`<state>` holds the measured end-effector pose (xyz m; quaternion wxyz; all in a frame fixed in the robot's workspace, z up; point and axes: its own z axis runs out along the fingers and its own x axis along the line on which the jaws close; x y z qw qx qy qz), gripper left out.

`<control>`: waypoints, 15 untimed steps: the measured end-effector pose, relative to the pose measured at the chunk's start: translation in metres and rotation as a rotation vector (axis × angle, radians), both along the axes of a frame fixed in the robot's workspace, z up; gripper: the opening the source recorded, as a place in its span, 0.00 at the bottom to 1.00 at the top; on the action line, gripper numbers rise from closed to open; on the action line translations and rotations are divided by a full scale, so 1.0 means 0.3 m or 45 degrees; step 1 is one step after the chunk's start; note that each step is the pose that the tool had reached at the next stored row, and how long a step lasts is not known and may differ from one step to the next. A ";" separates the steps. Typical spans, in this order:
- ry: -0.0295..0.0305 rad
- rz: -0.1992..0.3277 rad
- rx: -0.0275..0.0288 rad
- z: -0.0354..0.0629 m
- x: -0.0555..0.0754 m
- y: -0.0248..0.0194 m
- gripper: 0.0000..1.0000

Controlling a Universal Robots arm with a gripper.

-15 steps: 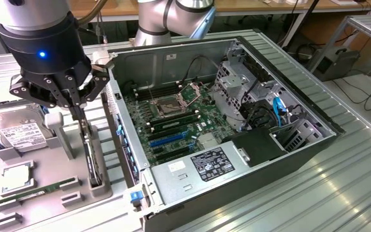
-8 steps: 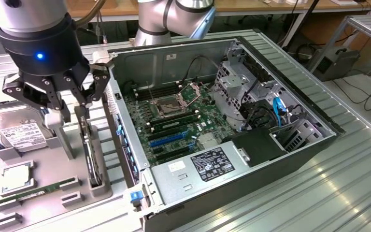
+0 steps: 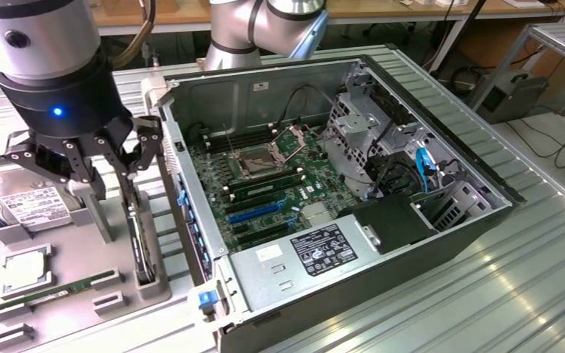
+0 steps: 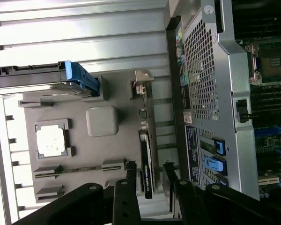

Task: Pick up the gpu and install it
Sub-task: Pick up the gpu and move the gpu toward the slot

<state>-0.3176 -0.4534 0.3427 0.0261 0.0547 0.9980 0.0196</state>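
One grey tray (image 3: 76, 256) lies beside one open computer case (image 3: 224, 95). The tray holds one gpu (image 3: 142, 246) (image 4: 146, 171), on edge in the slot along the tray's case-side edge. It also holds one hard drive (image 3: 27, 202), one processor (image 3: 27, 268) and one RAM stick (image 3: 57, 290). One gripper (image 3: 106, 173) (image 4: 149, 165) hangs over the tray with its two fingers (image 4: 130, 180) apart. They straddle one end of the gpu and are not clamped on it. The gripper hides part of the hard drive, and the gpu's lower edge is sunk in its slot.

Bright, even light from above. Strong white glare on the ribbed table (image 3: 528, 287), washed out pale in the wrist view; soft dark shadows inside the computer case (image 3: 243, 95).
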 end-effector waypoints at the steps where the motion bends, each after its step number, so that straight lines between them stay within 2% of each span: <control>1: 0.0000 -0.004 -0.0001 -0.006 0.000 -0.002 0.36; 11: 0.0000 -0.025 0.0000 -0.070 0.000 -0.024 0.36; 15: 0.0000 -0.028 -0.0001 -0.097 0.000 -0.026 0.36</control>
